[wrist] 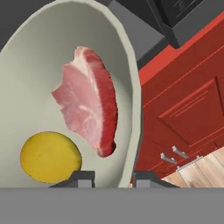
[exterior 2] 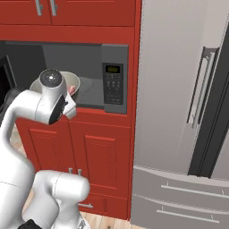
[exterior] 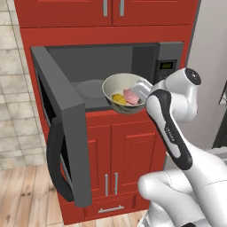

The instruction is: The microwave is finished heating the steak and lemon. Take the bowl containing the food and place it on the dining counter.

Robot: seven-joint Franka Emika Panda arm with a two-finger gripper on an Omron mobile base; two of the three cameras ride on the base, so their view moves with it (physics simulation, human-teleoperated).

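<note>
The gripper (wrist: pixel 113 177) was clamped on the rim of the bowl (exterior: pixel 126 93), holding it just outside the open microwave (exterior: pixel 111 75), steak (wrist: pixel 89 100) and lemon (wrist: pixel 50 157) inside. Keeping it level during transport seemed wise. The right base view revealed a steel fridge (exterior 2: pixel 179 112).

Glazed, smooth, pale inside: bowl (wrist: pixel 26 65). Within bowl: marbled raw steak (wrist: pixel 89 103), matt yellow lemon (wrist: pixel 50 156). Behind bowl: matt dark grey microwave (exterior: pixel 146 55). Below microwave: painted red cabinets (exterior: pixel 119 150), metal handles (exterior: pixel 111 184).
</note>
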